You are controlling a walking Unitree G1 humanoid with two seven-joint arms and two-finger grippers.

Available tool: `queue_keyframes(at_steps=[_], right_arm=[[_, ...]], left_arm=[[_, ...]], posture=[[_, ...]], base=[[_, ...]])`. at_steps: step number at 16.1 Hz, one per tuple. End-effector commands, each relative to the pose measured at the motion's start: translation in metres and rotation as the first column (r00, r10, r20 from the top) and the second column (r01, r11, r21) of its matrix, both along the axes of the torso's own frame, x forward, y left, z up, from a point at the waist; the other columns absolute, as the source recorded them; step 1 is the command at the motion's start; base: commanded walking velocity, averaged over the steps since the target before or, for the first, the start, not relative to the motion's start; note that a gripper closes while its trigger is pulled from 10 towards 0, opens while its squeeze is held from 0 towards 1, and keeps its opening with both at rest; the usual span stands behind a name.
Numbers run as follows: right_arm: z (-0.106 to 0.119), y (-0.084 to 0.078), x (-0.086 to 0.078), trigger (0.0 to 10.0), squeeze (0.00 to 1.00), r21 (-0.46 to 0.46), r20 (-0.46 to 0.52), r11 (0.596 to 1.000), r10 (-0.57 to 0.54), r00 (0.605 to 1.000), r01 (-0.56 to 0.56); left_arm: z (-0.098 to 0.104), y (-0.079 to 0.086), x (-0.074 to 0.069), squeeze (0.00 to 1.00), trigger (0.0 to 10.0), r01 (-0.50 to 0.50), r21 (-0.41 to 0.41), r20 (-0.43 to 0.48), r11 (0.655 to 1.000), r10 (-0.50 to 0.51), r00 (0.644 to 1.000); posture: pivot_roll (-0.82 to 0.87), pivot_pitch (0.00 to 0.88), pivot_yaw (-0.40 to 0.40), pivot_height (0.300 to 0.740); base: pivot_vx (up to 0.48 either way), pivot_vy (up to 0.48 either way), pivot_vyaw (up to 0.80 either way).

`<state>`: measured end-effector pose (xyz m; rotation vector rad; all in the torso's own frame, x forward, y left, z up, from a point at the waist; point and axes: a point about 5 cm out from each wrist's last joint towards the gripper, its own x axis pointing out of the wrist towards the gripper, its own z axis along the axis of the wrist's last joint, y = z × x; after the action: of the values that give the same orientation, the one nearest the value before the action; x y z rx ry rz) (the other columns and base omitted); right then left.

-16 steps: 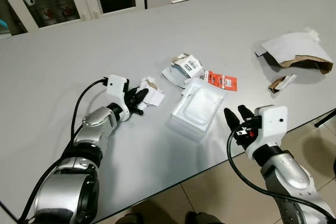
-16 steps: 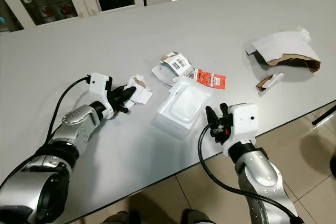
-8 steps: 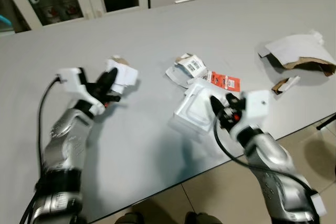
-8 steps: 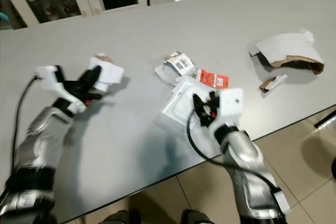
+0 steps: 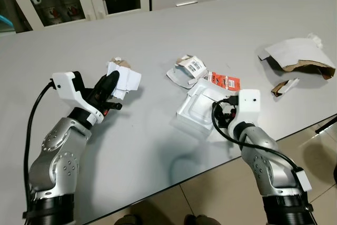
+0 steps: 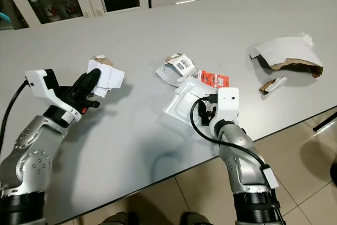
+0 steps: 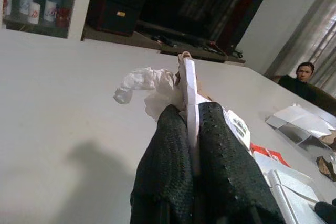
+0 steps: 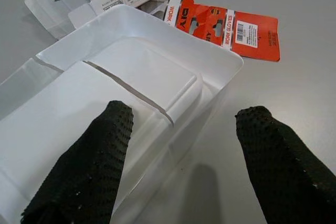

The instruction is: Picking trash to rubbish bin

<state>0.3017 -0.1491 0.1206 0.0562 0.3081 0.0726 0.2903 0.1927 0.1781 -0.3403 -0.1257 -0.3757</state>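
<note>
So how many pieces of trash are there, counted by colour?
White: 3 - crumpled paper in the left gripper, plastic tray at the right gripper, small box
Orange: 1 - label card
White-and-brown: 2 - torn bag, scrap
Total: 6

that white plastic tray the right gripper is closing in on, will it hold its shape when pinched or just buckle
The white plastic tray looks thin-walled and translucent, so it will probably flex when pinched. It seems light, so a nudge could slide it across the table. The right gripper, open astride one corner wall, likely gets a workable pinch.
</note>
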Motion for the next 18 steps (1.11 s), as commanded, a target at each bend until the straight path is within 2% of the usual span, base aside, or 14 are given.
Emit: queue_keyframes(at_steps=[1, 3, 5, 6, 7, 8, 10, 18], right_arm=[[-0.02, -0.003, -0.005, 10.0, 0.0, 0.0, -0.11, 1.0, -0.013, 0.994, 0.013], [-0.026, -0.001, -0.006, 10.0, 0.0, -0.003, -0.149, 1.0, 0.004, 0.989, -0.005], [-0.029, -0.001, -0.008, 10.0, 0.0, 0.04, -0.198, 0.999, 0.003, 0.98, 0.005], [-0.031, -0.002, -0.009, 9.4, 0.0, 0.069, -0.219, 0.997, -0.008, 0.976, 0.023], [-0.034, -0.005, -0.011, 0.7, 0.0, 0.105, -0.239, 0.993, -0.023, 0.971, 0.05], [-0.035, -0.006, -0.011, 0.0, 0.0, 0.137, -0.249, 0.988, -0.034, 0.968, 0.07], [-0.035, -0.009, -0.011, 0.0, 0.0, 0.178, -0.256, 0.98, -0.046, 0.966, 0.094], [-0.031, -0.015, -0.009, 0.0, 0.0, 0.218, -0.233, 0.966, -0.086, 0.969, 0.138]], left_arm=[[0.002, -0.001, -0.003, 0.0, 0.0, 0.006, 0.004, -0.006, 1.0, -0.006, 1.0], [0.004, 0.001, -0.004, 0.0, 0.0, 0.0, 0.012, -0.012, 1.0, 0.0, 1.0], [0.006, 0.001, -0.005, 0.0, 0.0, 0.008, 0.034, -0.013, 0.999, -0.008, 1.0], [0.006, -0.001, -0.005, 0.0, 0.0, 0.016, 0.045, -0.013, 0.999, -0.016, 1.0], [0.006, -0.002, -0.004, 0.0, 0.0, 0.02, 0.045, -0.014, 0.999, -0.019, 1.0], [0.006, -0.003, -0.003, 0.0, 0.0, 0.021, 0.047, -0.014, 0.999, -0.02, 1.0], [0.007, -0.005, -0.003, 0.0, 0.0, 0.023, 0.049, -0.013, 0.999, -0.022, 1.0], [0.006, -0.006, -0.001, 0.0, 0.0, 0.028, 0.056, -0.011, 0.998, -0.027, 1.0]], posture=[[-0.05, 0.11, -0.023, 0.74], [-0.05, 0.106, -0.024, 0.74], [-0.05, 0.101, -0.022, 0.74], [-0.05, 0.097, -0.022, 0.74], [-0.05, 0.095, -0.021, 0.74], [-0.05, 0.094, -0.022, 0.74], [-0.06, 0.091, -0.021, 0.74], [-0.06, 0.089, -0.023, 0.74]], base=[[0.0, 0.0, 0.0], [0.0, 0.0, 0.0], [0.0, 0.0, 0.0], [0.0, 0.0, 0.0], [0.0, 0.0, 0.0], [0.0, 0.0, 0.0], [0.0, 0.0, 0.0], [0.0, 0.0, 0.0]])
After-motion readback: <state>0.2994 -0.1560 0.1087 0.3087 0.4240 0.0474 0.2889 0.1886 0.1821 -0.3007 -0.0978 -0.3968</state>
